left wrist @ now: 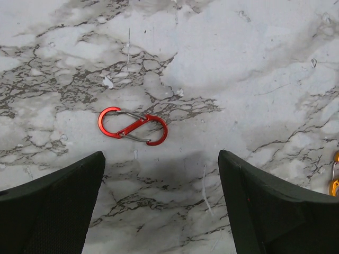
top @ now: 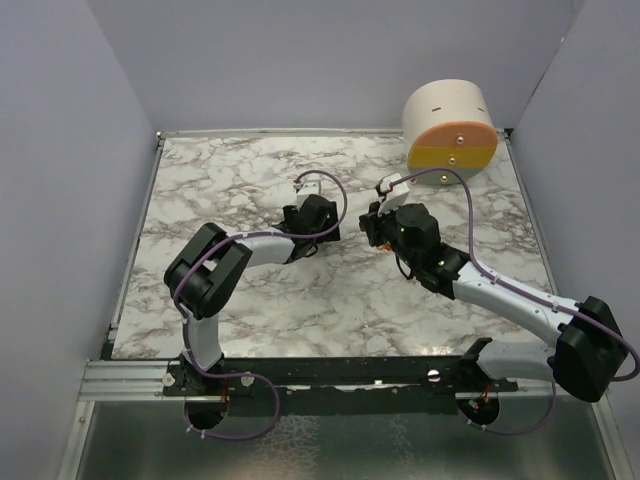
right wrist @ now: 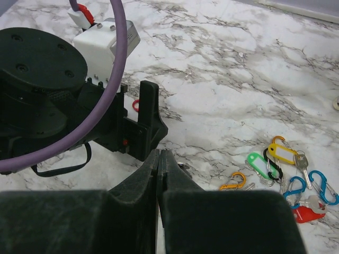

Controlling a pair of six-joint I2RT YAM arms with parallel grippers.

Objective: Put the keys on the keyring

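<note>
Approach step, with left gripper [left wrist: 161, 153] released wide above red clip [left wrist: 132, 126] lying flat on bench [left wrist: 254, 63], right gripper [right wrist: 159, 153] clenched on nothing visible near keys [right wrist: 286, 159] bunched with keyring [right wrist: 320, 186] loops; probably next: straight descent, pinch at clip's waist.

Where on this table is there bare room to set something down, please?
Bare marble: the table's back-left quarter, between the left wall and the left gripper, and near-centre by the base rail. Crowded: the keys and clips beside the right gripper, the red clip by the left gripper, the drum back-right.
</note>
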